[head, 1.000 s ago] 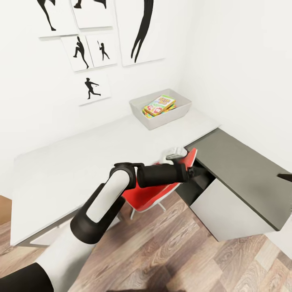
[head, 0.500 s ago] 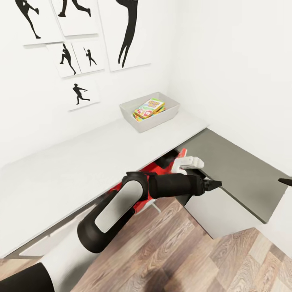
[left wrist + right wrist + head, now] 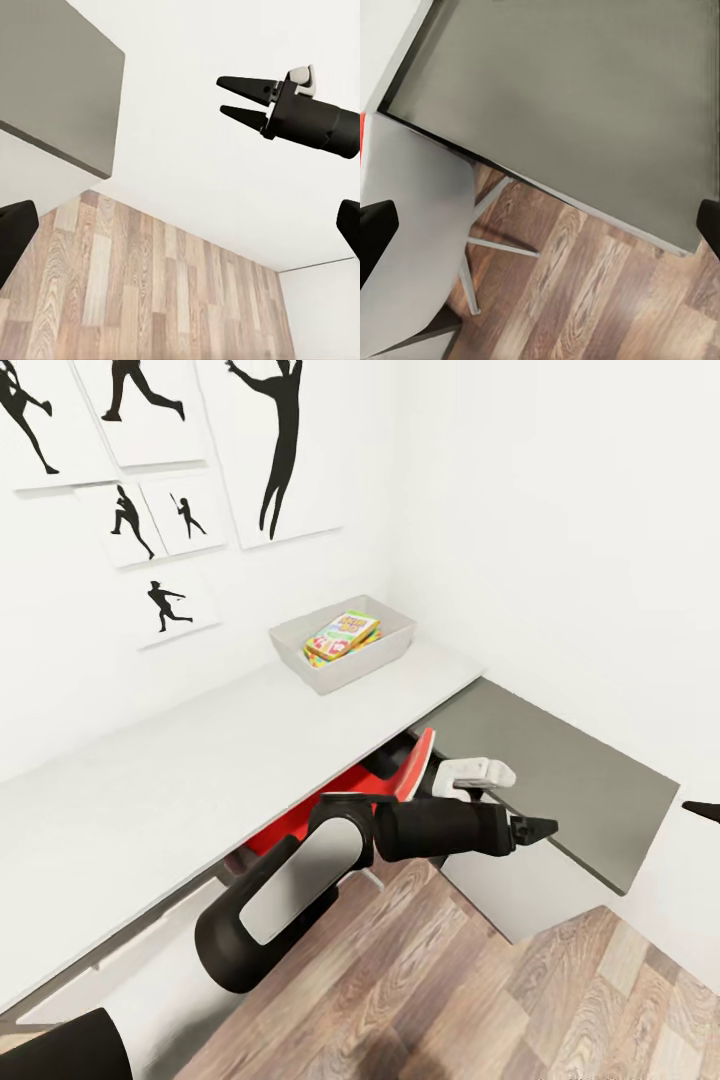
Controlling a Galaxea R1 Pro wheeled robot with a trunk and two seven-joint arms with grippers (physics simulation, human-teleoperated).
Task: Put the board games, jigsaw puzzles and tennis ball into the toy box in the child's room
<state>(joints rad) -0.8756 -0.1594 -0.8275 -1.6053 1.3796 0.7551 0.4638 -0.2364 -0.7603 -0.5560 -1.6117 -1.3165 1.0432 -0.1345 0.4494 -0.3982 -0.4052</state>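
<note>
The toy box (image 3: 340,655) sits at the far corner end of the bench (image 3: 150,780), a SKIP BO board game (image 3: 342,632) lying inside. Left end effector (image 3: 540,828) hovers near the dark cabinet (image 3: 560,780), fingers parted, holding nothing; right end effector (image 3: 244,99) likewise spread and empty.

White walls (image 3: 560,510) with black silhouette prints (image 3: 270,450), wood-plank floor (image 3: 430,980), a low dark grey cabinet (image 3: 560,780), a red chair (image 3: 300,820).
</note>
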